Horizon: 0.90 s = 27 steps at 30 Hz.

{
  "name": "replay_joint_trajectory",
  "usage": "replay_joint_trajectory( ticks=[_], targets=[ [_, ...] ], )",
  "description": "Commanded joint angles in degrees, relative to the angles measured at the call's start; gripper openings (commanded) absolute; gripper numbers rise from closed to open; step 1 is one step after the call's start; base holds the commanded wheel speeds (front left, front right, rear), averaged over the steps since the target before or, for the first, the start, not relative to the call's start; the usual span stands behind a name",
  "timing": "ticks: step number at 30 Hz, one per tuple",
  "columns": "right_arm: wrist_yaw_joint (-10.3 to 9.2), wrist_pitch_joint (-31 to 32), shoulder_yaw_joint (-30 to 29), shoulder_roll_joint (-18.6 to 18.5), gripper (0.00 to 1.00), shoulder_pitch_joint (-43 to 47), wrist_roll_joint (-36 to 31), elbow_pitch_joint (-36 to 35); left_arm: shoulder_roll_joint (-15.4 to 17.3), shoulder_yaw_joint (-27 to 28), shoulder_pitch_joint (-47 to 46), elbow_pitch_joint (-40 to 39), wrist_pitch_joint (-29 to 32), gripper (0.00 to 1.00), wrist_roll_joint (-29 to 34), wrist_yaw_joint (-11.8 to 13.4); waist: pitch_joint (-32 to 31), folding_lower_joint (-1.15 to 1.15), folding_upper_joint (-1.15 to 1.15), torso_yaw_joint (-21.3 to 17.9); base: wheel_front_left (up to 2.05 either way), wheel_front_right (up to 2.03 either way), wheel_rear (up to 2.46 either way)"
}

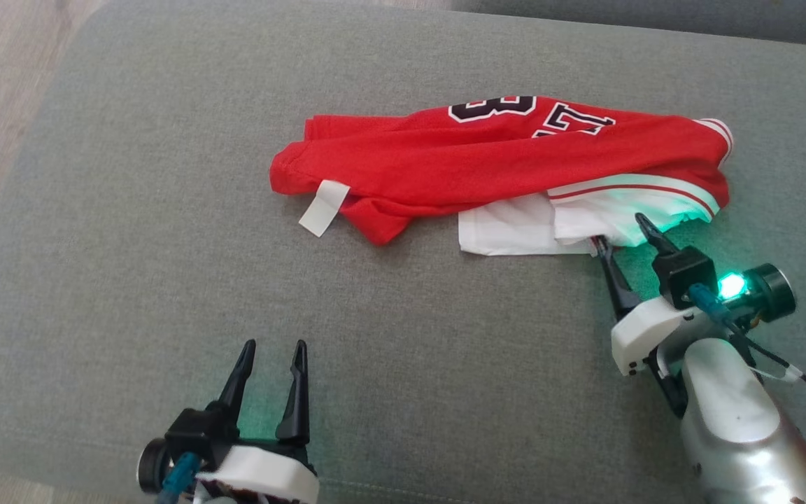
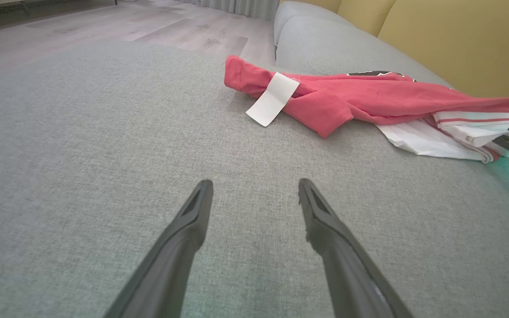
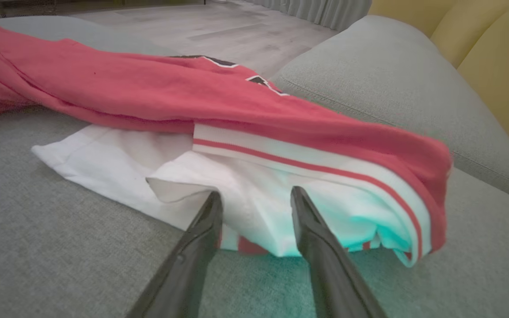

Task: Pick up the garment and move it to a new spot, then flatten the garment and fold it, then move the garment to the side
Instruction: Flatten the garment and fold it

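**On the near edge of the seat, one pincer idles; the other is already at the cloth**

Nearest the robot, low on the grey sofa seat (image 1: 165, 280), the left pincer (image 1: 275, 344) rests with its fingers spread moderately and nothing between them. It is well apart from the garment (image 1: 487, 157), which lies ahead of it and off to its right.

Further out on the robot's right, the right pincer (image 1: 620, 229) is the nearer arm by a long way. Its fingers are parted and not clamped, and their tips reach the white, red-striped trim (image 1: 641, 192) at the garment's right end. In the right wrist view that white edge sits between the two fingers. Whether a fingertip has slipped under the fabric I cannot tell.

Beyond them the garment lies bunched in a long, narrow heap. Its long axis runs across the seat from left to right, square to the reach of both arms. The end with the white tag (image 1: 324, 208) points to the robot's left and the trimmed end to its right. The black lettering (image 1: 494, 108) shows along the far edge.

As I judge it, the coming grasp depends on closing squarely onto that near right edge.
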Motion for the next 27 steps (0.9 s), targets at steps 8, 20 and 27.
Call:
replay_joint_trajectory(
  ticks=[8,20,27],
  targets=[
    [-0.04,-0.37,-1.61,0.27,0.00,-0.09,1.99,-4.50,0.08,2.15,-1.43,-1.52,-0.56,1.00,0.21,0.06,-1.67,0.00,0.00,-1.19,0.00,0.00,0.00],
    [-0.04,-0.37,1.15,-10.48,0.00,1.61,5.17,-20.66,0.08,4.92,1.08,-1.74,-0.56,1.00,1.87,-0.39,-7.20,0.00,0.00,-7.93,0.00,0.00,0.00],
    [-0.04,-0.25,6.64,-13.70,0.82,12.49,11.64,-21.79,0.08,5.00,1.85,-1.79,-0.56,1.00,1.81,-0.25,-7.14,0.00,0.00,-11.56,0.00,0.00,0.00]
  ],
)
